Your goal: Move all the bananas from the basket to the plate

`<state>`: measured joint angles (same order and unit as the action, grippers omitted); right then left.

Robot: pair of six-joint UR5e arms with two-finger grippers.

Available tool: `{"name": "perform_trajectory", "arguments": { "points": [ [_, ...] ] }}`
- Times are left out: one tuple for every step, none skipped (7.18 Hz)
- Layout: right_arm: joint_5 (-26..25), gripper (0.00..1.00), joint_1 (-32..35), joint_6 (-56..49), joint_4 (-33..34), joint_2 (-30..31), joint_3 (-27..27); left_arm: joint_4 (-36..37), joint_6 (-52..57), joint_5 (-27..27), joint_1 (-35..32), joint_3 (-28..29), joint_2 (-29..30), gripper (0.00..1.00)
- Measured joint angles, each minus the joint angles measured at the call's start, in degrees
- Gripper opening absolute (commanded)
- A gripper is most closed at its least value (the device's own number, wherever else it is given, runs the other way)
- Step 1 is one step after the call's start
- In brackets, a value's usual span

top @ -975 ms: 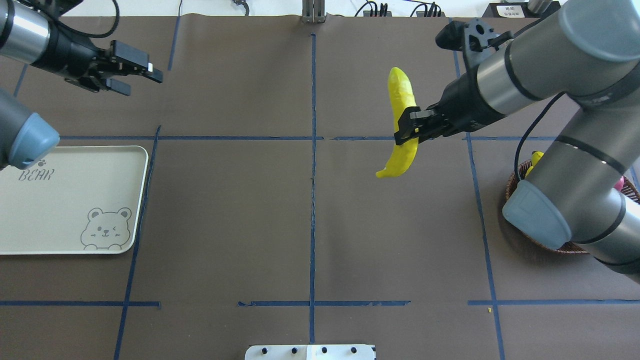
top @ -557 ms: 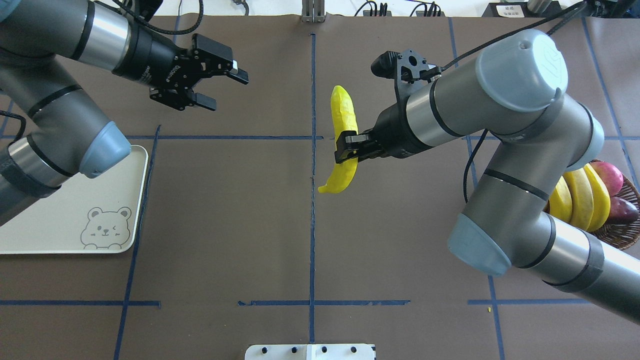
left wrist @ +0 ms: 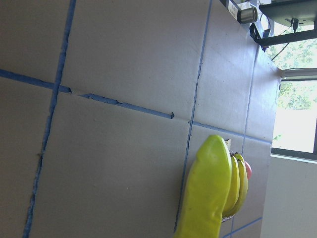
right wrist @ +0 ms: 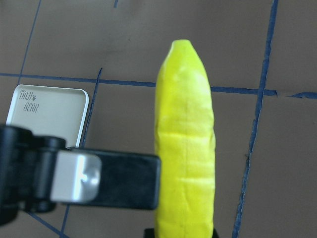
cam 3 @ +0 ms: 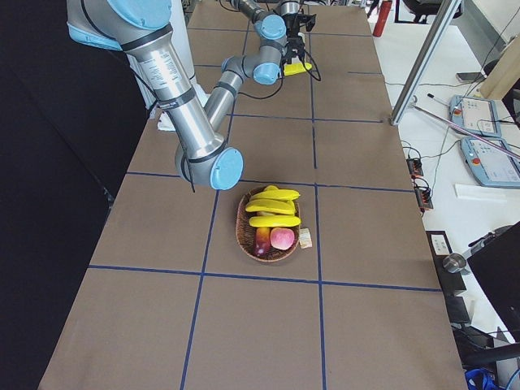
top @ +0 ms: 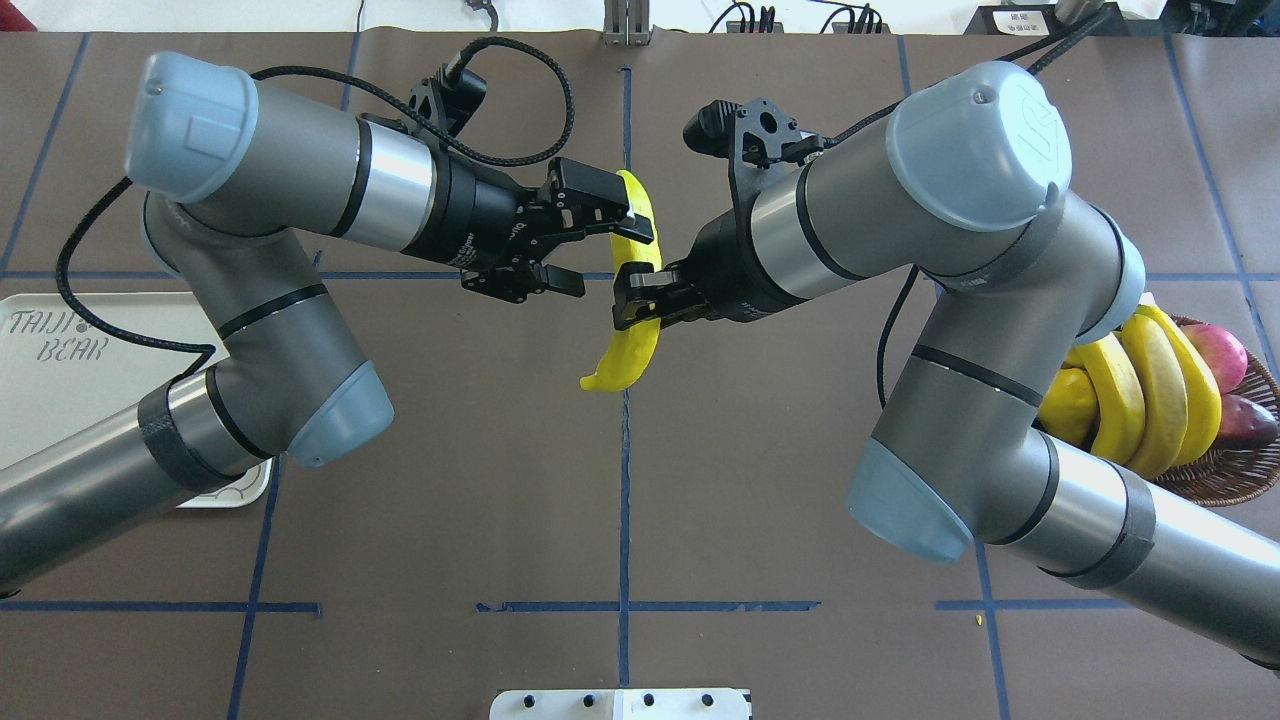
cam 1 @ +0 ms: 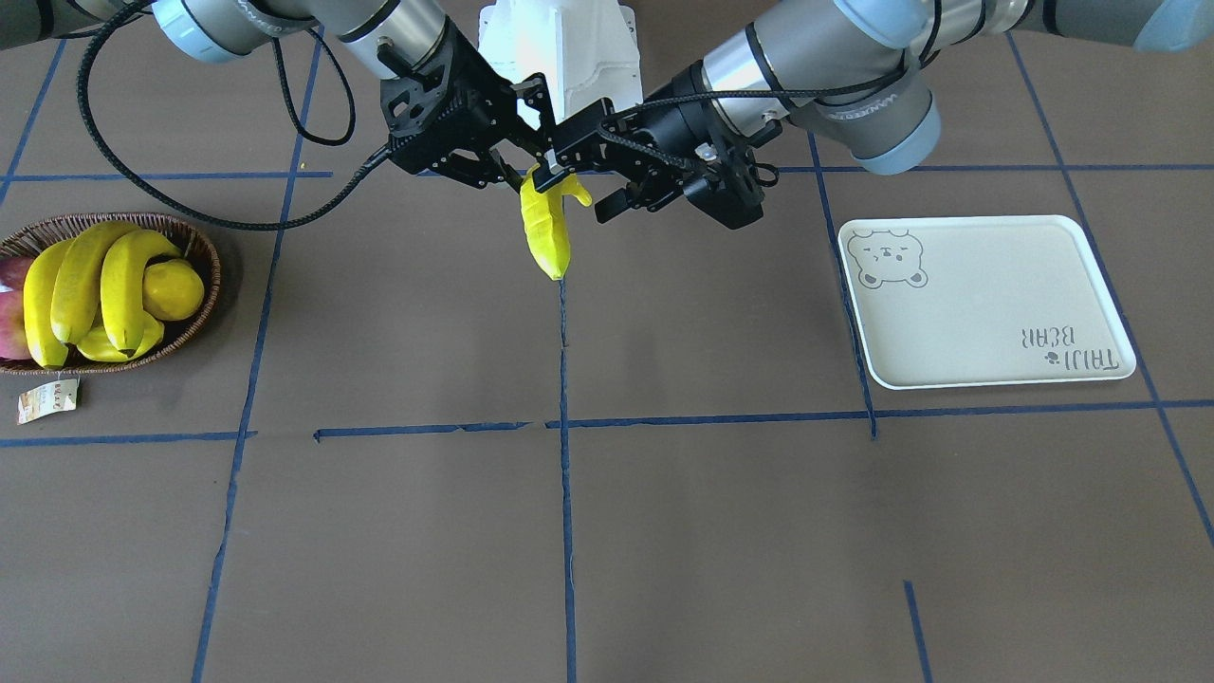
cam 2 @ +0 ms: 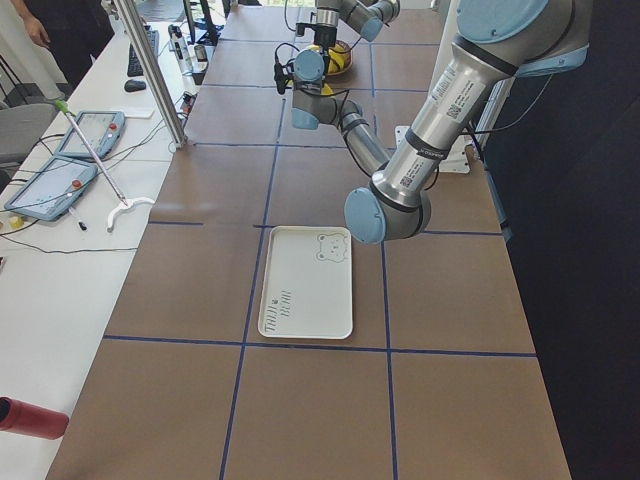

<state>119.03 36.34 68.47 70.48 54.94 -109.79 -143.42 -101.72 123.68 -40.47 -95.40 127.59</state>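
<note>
My right gripper (top: 632, 297) is shut on one yellow banana (top: 625, 350) and holds it in the air over the table's middle; it also shows in the front view (cam 1: 546, 237). My left gripper (top: 598, 250) is open, its fingers on either side of the banana's far end. Whether they touch it I cannot tell. In the right wrist view one left finger (right wrist: 101, 181) sits beside the banana (right wrist: 185, 158). Other bananas (top: 1150, 390) lie in the wicker basket (top: 1235, 472) at the right. The cream plate (top: 80, 400) lies at the left, bare.
A lemon (cam 1: 173, 289) and red fruit (top: 1215, 352) share the basket (cam 1: 204, 256). A small tag (cam 1: 45, 400) lies beside it. Blue tape lines cross the brown table. The left arm's elbow hangs over part of the plate (cam 1: 986, 313).
The right arm carried the banana left to the table's centre line. The left arm swung in from the far left, and its open gripper now straddles the banana's far end.
</note>
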Motion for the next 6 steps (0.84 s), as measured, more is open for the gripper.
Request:
{"name": "perform_trajectory", "arguments": {
  "points": [
    [-0.01,0.02,-0.37,0.05,-0.04,-0.06,0.0,0.04,-0.04,-0.57,0.4,0.26,0.47,0.86],
    [-0.02,0.02,-0.57,0.07,-0.07,-0.08,-0.08,0.06,-0.05,-0.79,0.51,0.42,0.64,0.62],
    [0.0,0.02,-0.69,0.08,-0.1,-0.09,-0.21,0.06,-0.05,-0.86,0.53,0.56,0.67,0.3],
    [0.04,0.11,-0.71,0.11,-0.17,-0.08,-0.31,0.07,-0.01,-0.91,0.56,0.79,0.67,0.03],
    [0.06,0.99,-0.74,0.15,-0.2,-0.04,-0.35,0.07,0.11,-0.96,0.56,1.02,0.6,0.0],
    [0.05,1.0,-0.78,0.16,-0.19,0.01,-0.35,0.09,0.26,-0.96,0.55,1.15,0.45,0.0]
  ]
}}
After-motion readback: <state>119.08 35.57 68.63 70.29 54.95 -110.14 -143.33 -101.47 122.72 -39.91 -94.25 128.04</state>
